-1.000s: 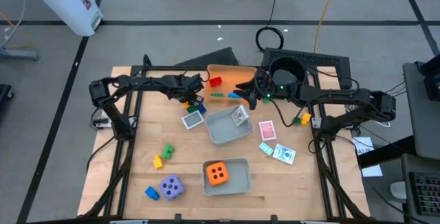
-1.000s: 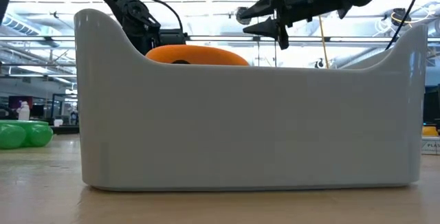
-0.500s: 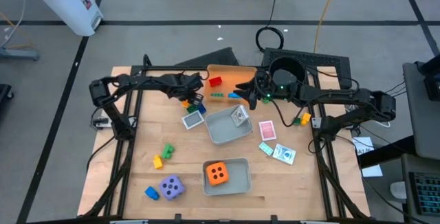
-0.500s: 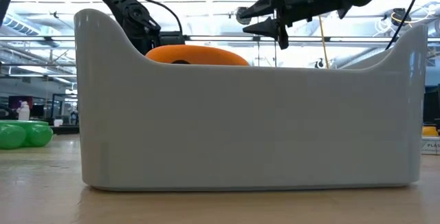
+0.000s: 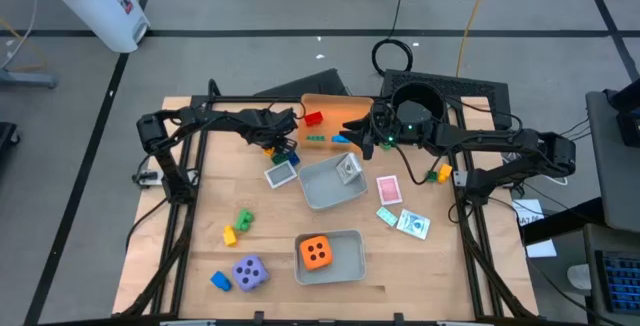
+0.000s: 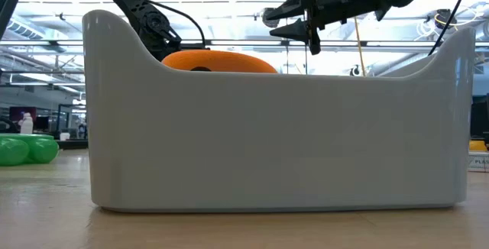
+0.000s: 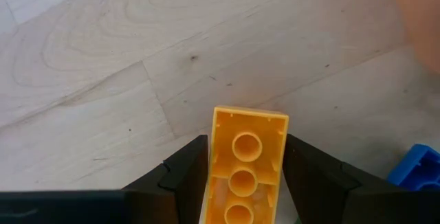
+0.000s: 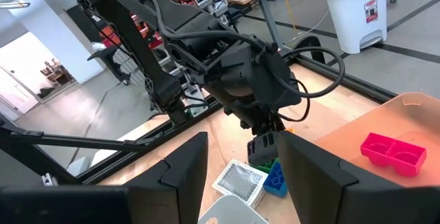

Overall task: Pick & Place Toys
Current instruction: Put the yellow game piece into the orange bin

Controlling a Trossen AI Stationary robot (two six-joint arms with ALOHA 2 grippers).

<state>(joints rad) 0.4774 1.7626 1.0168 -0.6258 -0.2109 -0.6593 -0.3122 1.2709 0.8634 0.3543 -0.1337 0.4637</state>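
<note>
My left gripper (image 5: 274, 146) points steeply down at the wood table, just left of the orange tray (image 5: 345, 102), and is shut on a yellow brick (image 7: 244, 162). A blue brick (image 7: 419, 169) lies close beside it. My right gripper (image 5: 357, 132) hovers level over the orange tray, open and empty (image 8: 237, 176). The orange tray holds a red brick (image 5: 313, 119) and a green brick (image 5: 316, 139). An orange die (image 5: 317, 252) sits in the near grey tray (image 5: 352, 266). A purple die (image 5: 249, 272) rests on the table. My left gripper pinches the yellow brick's two long sides (image 7: 214, 172) between its two fingers (image 7: 180, 179), which lie along the brick. It comes from above, slanting down. The brick's hollow underside faces the wrist camera, its free end toward the table; whether that end touches the wood I cannot tell.
A second grey tray (image 5: 322, 194) at mid-table holds a card (image 5: 348, 169). More cards (image 5: 281, 174) (image 5: 388, 188) (image 5: 412, 224) lie around it. Loose bricks (image 5: 244, 220) (image 5: 220, 281) (image 5: 438, 174) are scattered on the table. A black pot (image 5: 413, 106) stands at the far right.
</note>
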